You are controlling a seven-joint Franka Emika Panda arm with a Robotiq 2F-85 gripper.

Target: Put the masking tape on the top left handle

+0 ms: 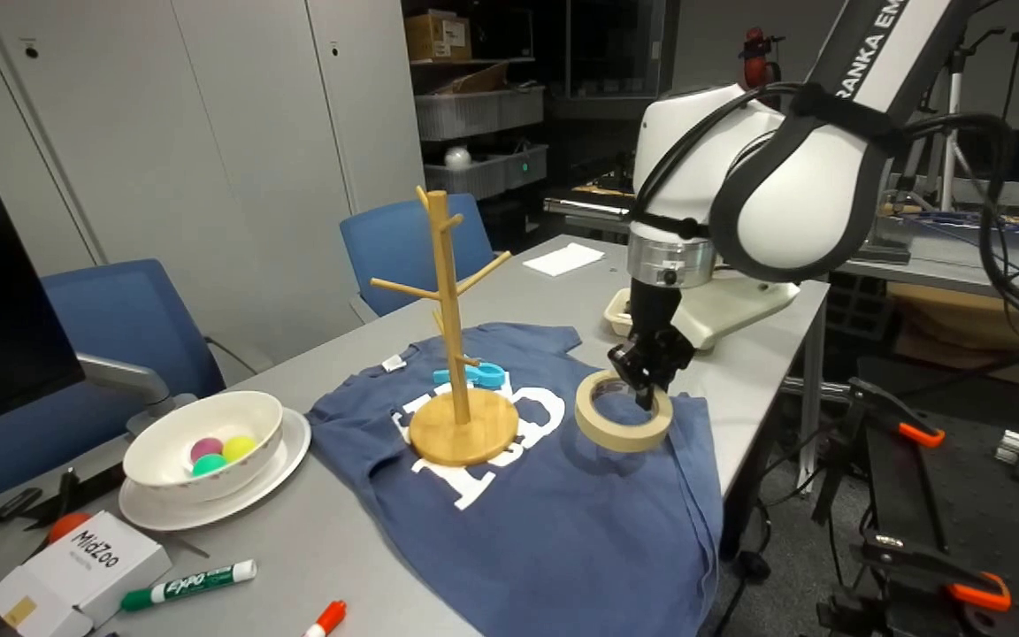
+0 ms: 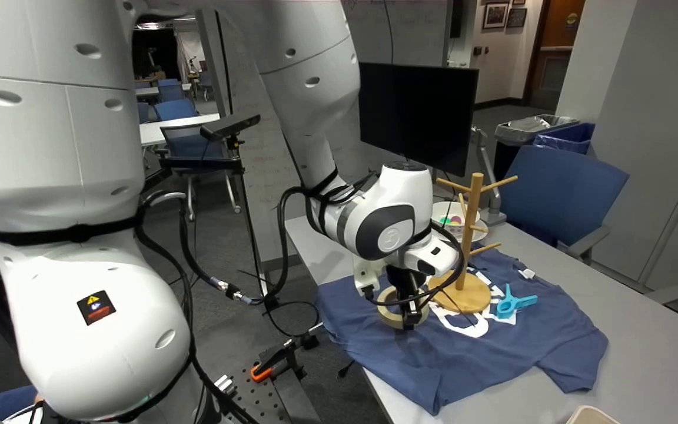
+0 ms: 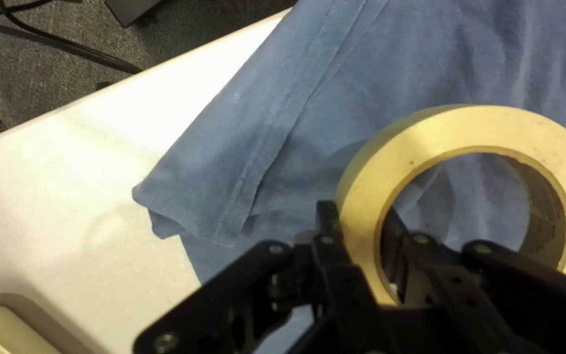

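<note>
The masking tape point(image 1: 620, 436), a cream-tan ring, hangs tilted above the blue shirt. My gripper point(image 1: 648, 396) is shut on its wall, one finger inside the ring and one outside, as the wrist view shows at the tape point(image 3: 489, 125) and fingers point(image 3: 360, 215). The tape point(image 2: 387, 318) is partly hidden by the gripper point(image 2: 411, 318) in an exterior view. The wooden stand point(image 1: 450, 327) is upright, apart from the tape. Its highest left-pointing peg, the top left handle point(image 1: 422, 198), is bare. A top left-pointing peg point(image 2: 452, 185) also shows here; I cannot tell if it is the same.
The blue shirt point(image 1: 563, 531) lies under the stand and tape. A light-blue clip point(image 1: 474, 375) lies behind the pole. Lower pegs point(image 1: 403, 287) stick out. A white bowl point(image 1: 209, 442) on a plate, a green marker point(image 1: 191, 584) and a white box point(image 1: 85, 571) are nearby.
</note>
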